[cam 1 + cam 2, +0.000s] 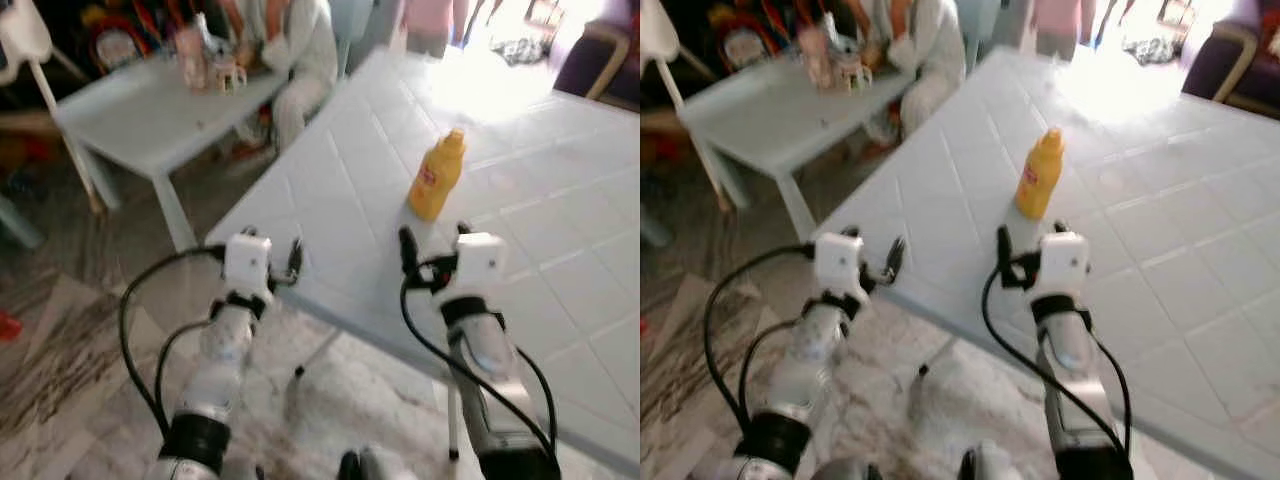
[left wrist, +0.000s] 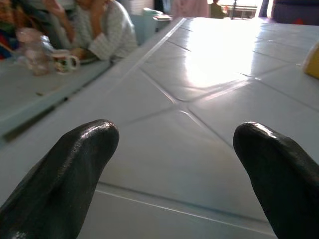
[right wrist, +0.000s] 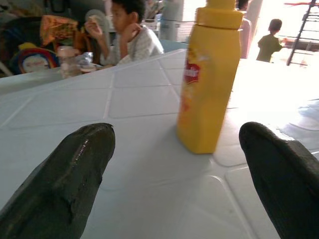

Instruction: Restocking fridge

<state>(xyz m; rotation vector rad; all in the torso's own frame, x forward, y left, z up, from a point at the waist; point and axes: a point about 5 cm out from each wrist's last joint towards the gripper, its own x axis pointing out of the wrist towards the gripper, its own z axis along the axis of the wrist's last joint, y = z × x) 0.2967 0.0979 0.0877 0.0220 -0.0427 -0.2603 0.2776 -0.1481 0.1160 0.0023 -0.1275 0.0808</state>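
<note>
I line up the right gripper (image 1: 434,236), fingers spread, on the upright yellow plastic mustard bottle (image 1: 438,175) near the pale tiled table (image 1: 560,200)'s front edge; left gripper (image 1: 275,256) spread too. Close low, around the body.

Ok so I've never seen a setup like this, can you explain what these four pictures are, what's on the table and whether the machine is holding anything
This is a walking humanoid robot with two silver arms, each ending in a tool with two long black fingers. Two pictures come from cameras on its head, looking forward and down at its own arms. The other two come from a camera on each wrist, looking out along that tool's fingers. In front of the robot is a pale tiled table with a yellow squeeze bottle standing upright on it. The right tool is open over the table, pointed at the bottle but short of it, touching nothing. The left tool is open too, near the table's edge, and holds nothing. Beyond, a person sits at a smaller table with a mug.
</note>
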